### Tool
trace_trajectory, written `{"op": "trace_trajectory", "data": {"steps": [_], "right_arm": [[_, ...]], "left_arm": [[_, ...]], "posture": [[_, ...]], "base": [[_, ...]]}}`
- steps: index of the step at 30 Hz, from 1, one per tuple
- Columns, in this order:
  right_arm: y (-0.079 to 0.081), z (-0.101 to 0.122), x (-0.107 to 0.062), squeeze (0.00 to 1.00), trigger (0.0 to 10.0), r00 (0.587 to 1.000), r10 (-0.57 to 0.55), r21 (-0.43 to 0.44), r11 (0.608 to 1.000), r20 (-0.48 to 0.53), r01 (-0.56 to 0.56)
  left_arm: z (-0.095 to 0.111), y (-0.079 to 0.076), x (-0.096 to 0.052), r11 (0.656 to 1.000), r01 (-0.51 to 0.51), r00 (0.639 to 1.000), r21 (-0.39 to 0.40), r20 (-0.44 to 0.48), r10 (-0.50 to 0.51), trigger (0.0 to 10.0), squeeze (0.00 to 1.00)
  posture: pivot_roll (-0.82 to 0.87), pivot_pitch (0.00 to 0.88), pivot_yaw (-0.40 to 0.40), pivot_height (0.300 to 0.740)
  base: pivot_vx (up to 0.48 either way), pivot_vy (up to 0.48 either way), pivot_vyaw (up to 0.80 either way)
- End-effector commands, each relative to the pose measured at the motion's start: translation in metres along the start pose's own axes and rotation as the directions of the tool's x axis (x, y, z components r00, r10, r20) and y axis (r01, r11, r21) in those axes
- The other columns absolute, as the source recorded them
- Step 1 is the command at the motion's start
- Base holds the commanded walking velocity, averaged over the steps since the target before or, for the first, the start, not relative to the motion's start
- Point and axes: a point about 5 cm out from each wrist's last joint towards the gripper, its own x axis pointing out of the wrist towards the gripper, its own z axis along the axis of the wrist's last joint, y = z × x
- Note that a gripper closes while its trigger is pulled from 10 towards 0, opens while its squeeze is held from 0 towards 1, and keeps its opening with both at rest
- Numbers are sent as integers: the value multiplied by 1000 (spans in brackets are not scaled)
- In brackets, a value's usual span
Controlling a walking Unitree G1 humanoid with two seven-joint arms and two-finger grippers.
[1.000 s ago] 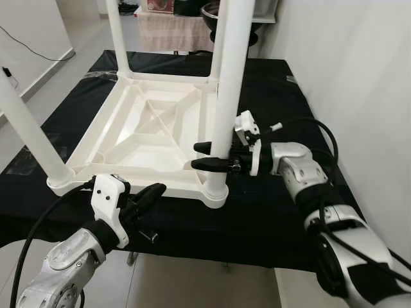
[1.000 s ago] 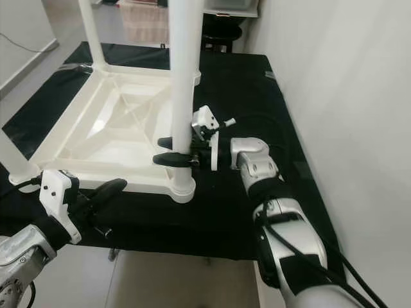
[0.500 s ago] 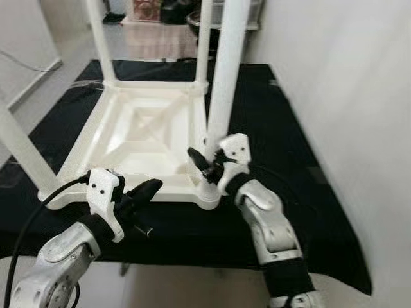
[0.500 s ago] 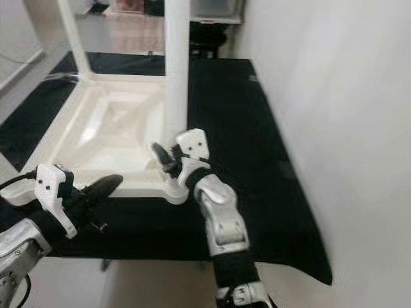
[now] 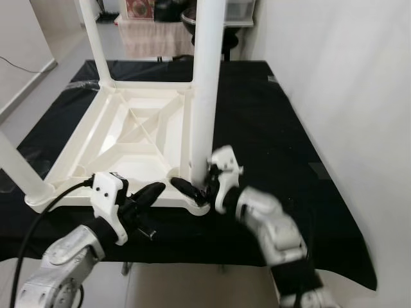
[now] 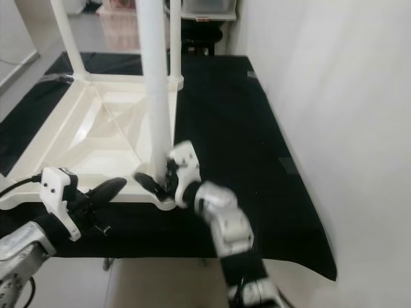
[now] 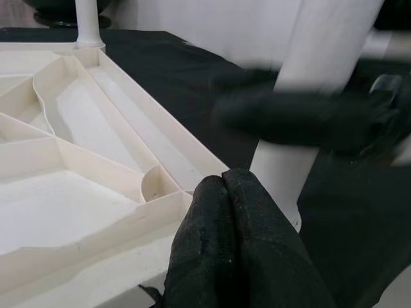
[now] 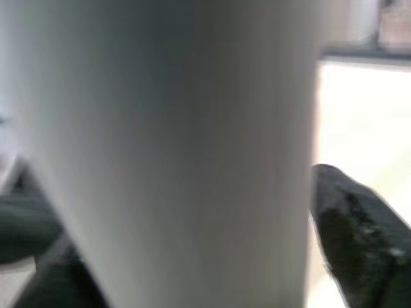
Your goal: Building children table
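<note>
The white children's table [image 5: 141,135] lies upside down on a black-covered worktop, with its legs pointing up. My right gripper [image 5: 192,187] is at the foot of the near right leg [image 5: 207,83], shut on it just above the corner socket. In the right wrist view the leg [image 8: 180,141] runs between the two fingers [image 8: 359,237]. My left gripper [image 5: 159,188] is shut with nothing in it. It hovers just in front of the table's near rim, a little left of that corner. Its closed fingertips [image 7: 225,212] point at the rim.
The black cloth [image 5: 257,128] reaches right to a white wall [image 5: 347,96]. Other legs stand at the far left [image 5: 93,38] and near left [image 5: 16,170]. The worktop's front edge [image 5: 212,260] runs under my arms. Furniture and bins stand behind the worktop.
My right gripper has slid down the near right leg a little, its arm swinging in front of me. The camera has shifted. The left gripper has barely moved.
</note>
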Motion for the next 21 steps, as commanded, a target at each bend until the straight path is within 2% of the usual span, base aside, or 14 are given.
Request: {"op": "trace_trajectory", "data": {"steps": [1,2,5,7,9,13,14,16,17,21], "right_arm": [[-12,6,-8,514,10000,988,155,-76,985,-8,-155],[-23,9,-14,0,10000,974,221,-121,967,-52,-225],[-31,11,-19,0,10000,962,260,-143,952,-83,-270],[-45,16,-23,0,10000,933,332,-136,927,-139,-350],[-55,23,-21,0,10000,920,362,-118,917,-153,-380],[-59,32,-15,0,10000,913,383,-76,915,-138,-396],[-59,35,-13,0,549,905,408,-47,908,-123,-416],[-59,35,-13,0,549,905,408,-47,908,-123,-416],[-59,38,-12,0,0,897,428,-26,901,-110,-433],[-60,39,-11,0,0,885,455,-15,888,-103,-459]], "left_arm": [[-3,0,-1,1000,-8,1000,1,-15,8,10000,0],[-3,-1,-1,1000,-8,1000,1,-14,8,10000,0],[-3,-2,-1,1000,-8,1000,0,-13,8,10000,0],[-3,-3,-2,1000,-8,1000,-1,-12,8,10000,0],[-3,-5,-3,1000,-7,1000,-3,-12,7,10000,0],[-3,-6,-5,1000,-6,1000,-5,-14,6,10000,0],[-3,-7,-5,1000,-6,1000,-6,-15,6,10000,0],[-3,-7,-5,1000,-6,1000,-6,-15,6,10000,0],[-3,-7,-5,1000,-6,1000,-7,-16,6,10000,0],[-3,-8,-5,1000,-6,1000,-8,-16,6,10000,0]], "posture": [[80,147,-70,740],[82,151,-73,740],[82,151,-73,740],[88,156,-70,740],[97,158,-71,740],[108,163,-73,740],[111,166,-74,740],[111,166,-74,740],[111,166,-74,740],[115,169,-77,740]], "base": [[0,0,0],[0,0,0],[0,0,0],[0,0,0],[0,0,0],[0,0,0],[0,0,0],[0,0,0],[0,0,0],[0,0,0]]}}
